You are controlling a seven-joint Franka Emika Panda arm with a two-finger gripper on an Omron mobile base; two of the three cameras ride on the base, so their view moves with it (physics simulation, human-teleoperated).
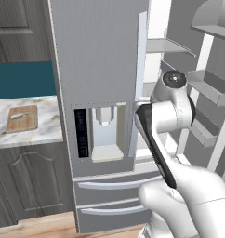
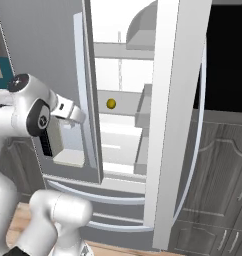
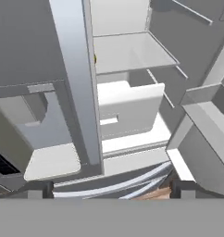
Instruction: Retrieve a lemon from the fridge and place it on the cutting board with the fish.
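Lemon (image 3: 95,59) half-hidden behind fridge (image 3: 74,88) door

The fridge (image 2: 58,60) has its right door (image 2: 175,125) swung wide, leaving a tall gap between that door and the shut left door (image 1: 98,69); through the gap the white interior lies reachable; the lemon (image 2: 111,103) sits alone on a middle shelf (image 2: 118,95) near its left edge, with bare shelf around it; the left door's long handle (image 2: 82,90) and edge stand just beside the gap; the open door's bins (image 1: 209,88) jut inward on the right; a white drawer (image 3: 127,109) projects forward below the shelf.
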